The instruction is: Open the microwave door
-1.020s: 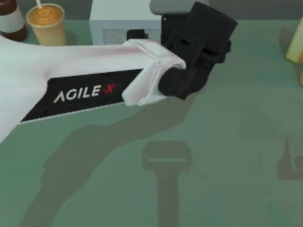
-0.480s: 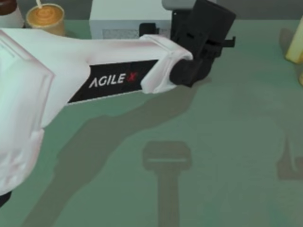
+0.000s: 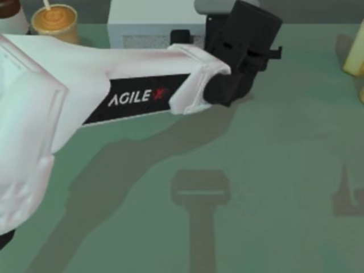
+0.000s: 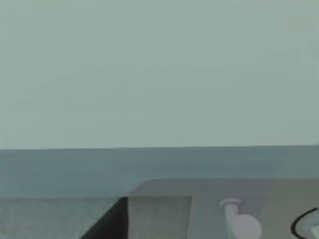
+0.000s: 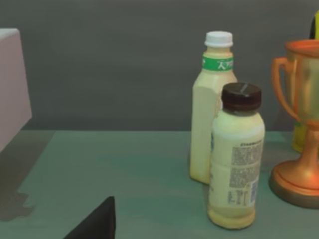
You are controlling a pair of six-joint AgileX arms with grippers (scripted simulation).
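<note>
Reaching across the surface (image 3: 273, 170), the left tool (image 3: 267, 52) sits at the microwave (image 3: 148, 20) front; its opening is hidden, and the microwave door (image 3: 145, 41) probably remains shut, everything left.

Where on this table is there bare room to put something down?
The green table lies bare ahead of the microwave, out to its right side. The far left corner is crowded by a coffee cup; the far right edge by bottles and a trophy.

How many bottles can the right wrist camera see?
2: a tall white-capped bottle and a shorter dark-capped bottle in front of it, both beside the trophy. More may be hidden.
</note>
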